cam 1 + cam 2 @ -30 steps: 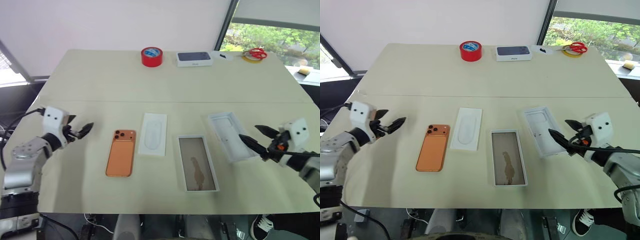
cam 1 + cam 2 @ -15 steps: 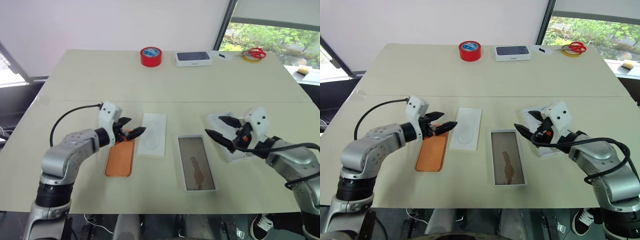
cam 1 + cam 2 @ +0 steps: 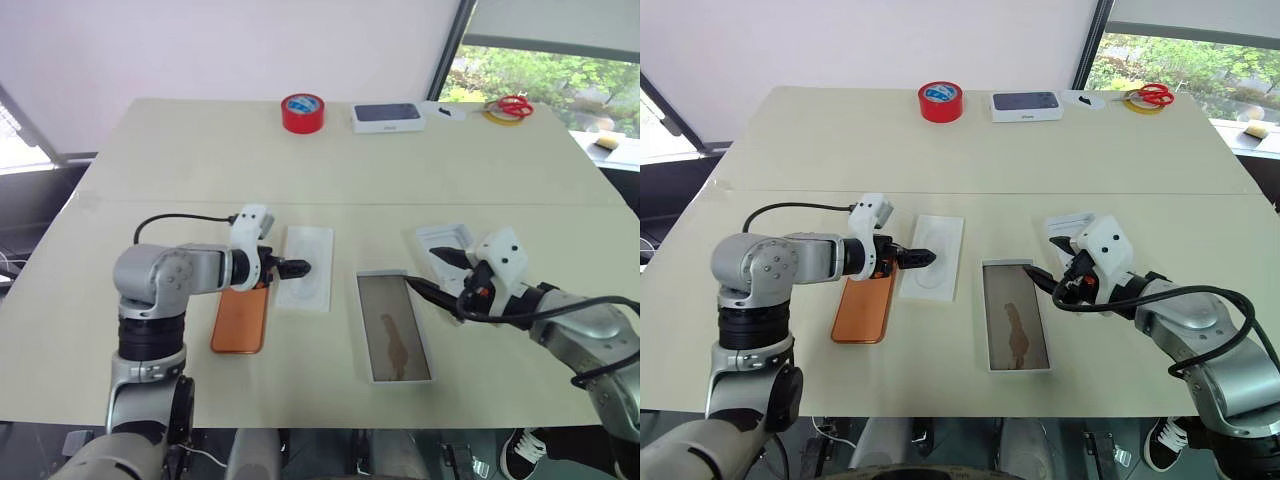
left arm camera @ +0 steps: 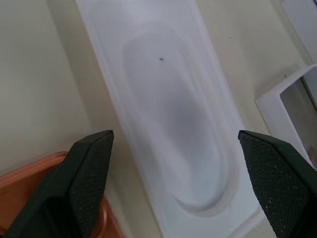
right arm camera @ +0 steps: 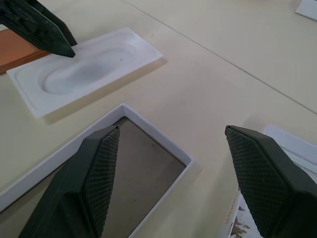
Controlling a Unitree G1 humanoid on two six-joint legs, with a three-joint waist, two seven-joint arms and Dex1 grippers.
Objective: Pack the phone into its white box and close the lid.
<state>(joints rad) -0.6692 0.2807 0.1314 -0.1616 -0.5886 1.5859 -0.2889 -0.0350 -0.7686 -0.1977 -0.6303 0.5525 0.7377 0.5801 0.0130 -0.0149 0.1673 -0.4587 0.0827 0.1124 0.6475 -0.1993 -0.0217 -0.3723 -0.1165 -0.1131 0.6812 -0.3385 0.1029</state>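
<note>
The copper-orange phone (image 3: 240,322) lies back-up on the table, left of a thin white insert (image 3: 306,268). Its camera end is hidden under my left arm. My left gripper (image 3: 297,267) stands open low over the insert (image 4: 168,114), with nothing between its fingers. An edge of the phone (image 4: 25,173) shows beside one finger. The white box (image 3: 368,330) lies open right of the insert, brownish floor up. My right gripper (image 3: 430,272) is open and empty, hovering by the box's far right corner (image 5: 153,126). It partly covers the lid (image 3: 448,240), which lies recess-up.
At the table's far edge stand a red tape roll (image 3: 303,112) and a sealed white box with a dark top (image 3: 388,117). Red-handled scissors (image 3: 514,105) lie there on a yellow roll. A seam crosses the table beyond the phone.
Both arms swung in from the table's sides. My left gripper went right, past the phone's camera end to over the insert. My right gripper came left from the lid to the box's corner.
</note>
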